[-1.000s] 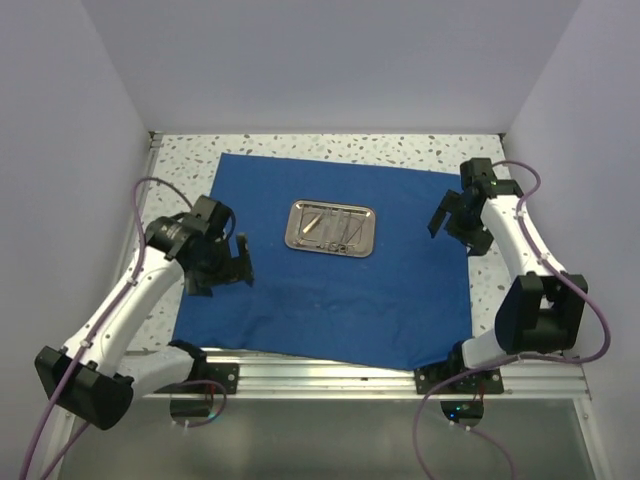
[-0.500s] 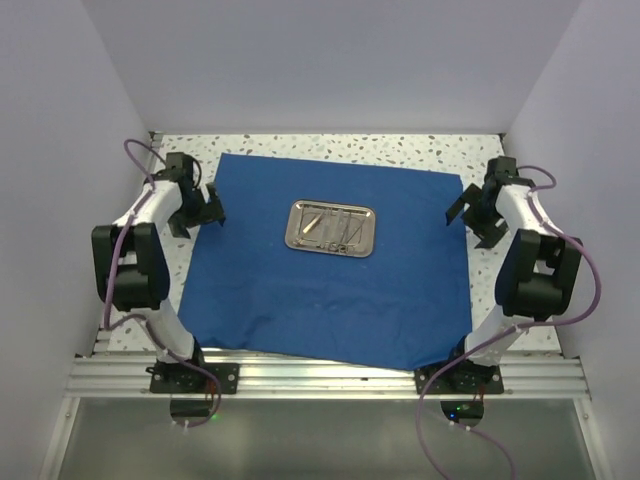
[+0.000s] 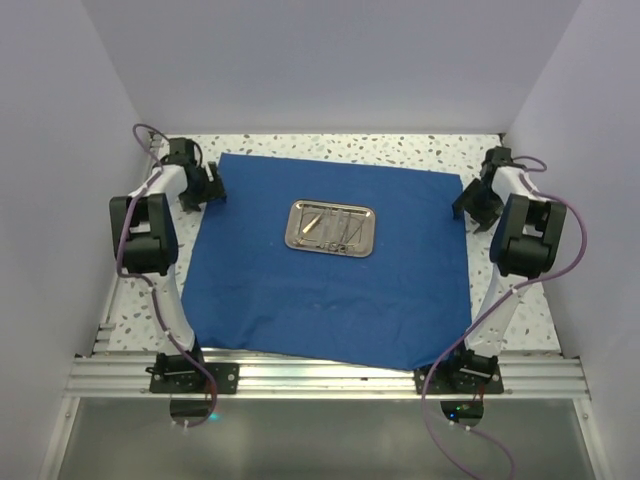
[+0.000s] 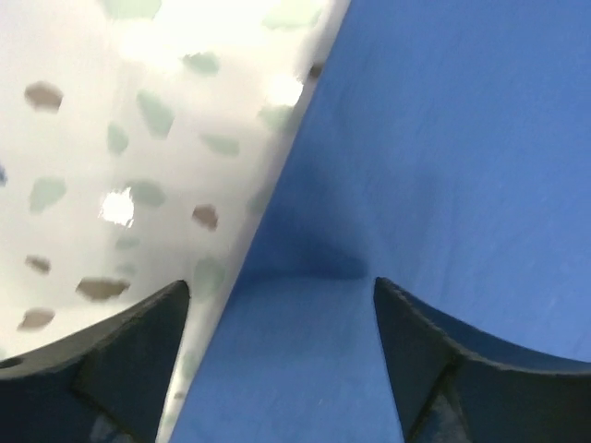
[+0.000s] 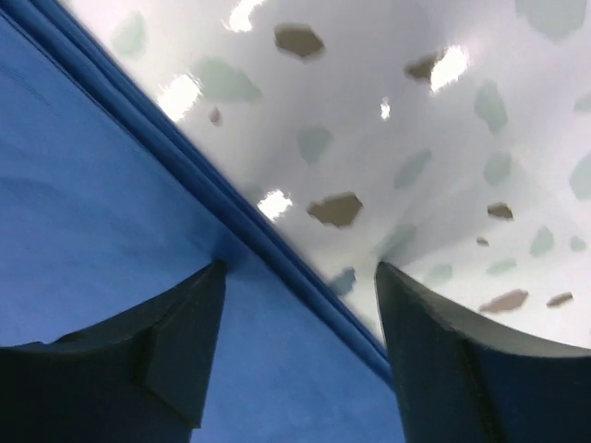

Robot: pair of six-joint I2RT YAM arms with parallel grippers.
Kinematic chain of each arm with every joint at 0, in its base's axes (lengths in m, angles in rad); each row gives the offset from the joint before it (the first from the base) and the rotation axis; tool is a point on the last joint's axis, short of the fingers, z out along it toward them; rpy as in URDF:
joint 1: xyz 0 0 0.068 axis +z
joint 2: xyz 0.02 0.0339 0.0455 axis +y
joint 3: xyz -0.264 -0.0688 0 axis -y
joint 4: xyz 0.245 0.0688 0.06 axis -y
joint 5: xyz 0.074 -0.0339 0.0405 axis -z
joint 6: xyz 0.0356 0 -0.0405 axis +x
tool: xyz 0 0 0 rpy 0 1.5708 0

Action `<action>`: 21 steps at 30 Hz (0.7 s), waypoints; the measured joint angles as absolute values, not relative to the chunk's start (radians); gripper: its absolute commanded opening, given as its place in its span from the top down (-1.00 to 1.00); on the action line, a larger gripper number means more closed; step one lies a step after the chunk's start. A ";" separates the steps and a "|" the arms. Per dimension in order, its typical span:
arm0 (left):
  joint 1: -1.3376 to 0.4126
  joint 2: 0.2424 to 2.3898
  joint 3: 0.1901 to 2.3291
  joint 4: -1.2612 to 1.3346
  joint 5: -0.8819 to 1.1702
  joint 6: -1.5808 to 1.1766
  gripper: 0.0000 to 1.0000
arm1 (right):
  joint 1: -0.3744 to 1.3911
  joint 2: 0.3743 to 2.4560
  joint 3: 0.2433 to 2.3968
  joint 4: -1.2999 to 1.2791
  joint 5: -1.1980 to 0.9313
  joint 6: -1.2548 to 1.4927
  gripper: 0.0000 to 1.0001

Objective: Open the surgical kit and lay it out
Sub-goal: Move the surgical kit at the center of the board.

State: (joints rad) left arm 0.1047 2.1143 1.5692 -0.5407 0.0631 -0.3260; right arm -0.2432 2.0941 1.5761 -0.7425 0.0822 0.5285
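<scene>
Lying spread flat on the speckled table [image 3: 300, 146], the blue cloth [image 3: 330, 300] is seen with the steel tray [image 3: 290, 228] set on it, a little beyond its middle. Thin silver instruments [image 3: 340, 228] are laid inside the tray; their kinds cannot be told at this size.

The left gripper [image 3: 208, 190] is held at the cloth's left edge, near the far left corner. In the left wrist view the left gripper [image 4: 277, 286] is shown with its jaws spread apart and nothing between them: one finger [image 4: 120, 369] is over the table [image 4: 111, 138], the other over the cloth [image 4: 443, 138], with the cloth's edge running between them.

The right gripper [image 3: 468, 207] is held at the cloth's right edge, near the far right corner. The right gripper [image 5: 300, 268] is likewise parted and empty, straddling the hemmed edge of the cloth [image 5: 83, 203]. Whether any finger touches the surface cannot be told.
</scene>
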 measured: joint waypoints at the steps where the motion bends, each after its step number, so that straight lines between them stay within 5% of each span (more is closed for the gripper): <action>1: 0.105 2.125 1.585 -0.528 0.076 -0.328 -0.45 | -0.242 2.124 1.609 -0.755 0.082 0.525 -0.16; 4: 0.105 2.160 1.622 -0.508 0.114 -0.334 -0.10 | -0.239 2.159 1.659 -0.775 0.079 0.520 0.03; 7: 0.107 2.216 1.688 -0.491 0.174 -0.355 0.53 | -0.228 2.212 1.743 -0.823 0.068 0.516 0.56; 8: 0.109 2.231 1.703 -0.486 0.199 -0.362 0.95 | -0.222 2.234 1.782 -0.843 0.065 0.509 0.73; 10: 0.112 2.263 1.739 -0.480 0.252 -0.384 1.00 | -0.207 2.281 1.860 -0.867 0.050 0.509 1.00; 21: 0.122 2.355 1.891 -0.514 0.283 -0.467 1.00 | -0.162 2.537 2.300 -0.897 -0.052 0.544 1.00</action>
State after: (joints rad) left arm 0.1219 2.3550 1.8908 -0.5137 0.2832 -0.4675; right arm -0.1623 2.5370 2.3005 -0.8974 -0.0525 0.5438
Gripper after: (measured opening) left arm 0.027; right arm 0.035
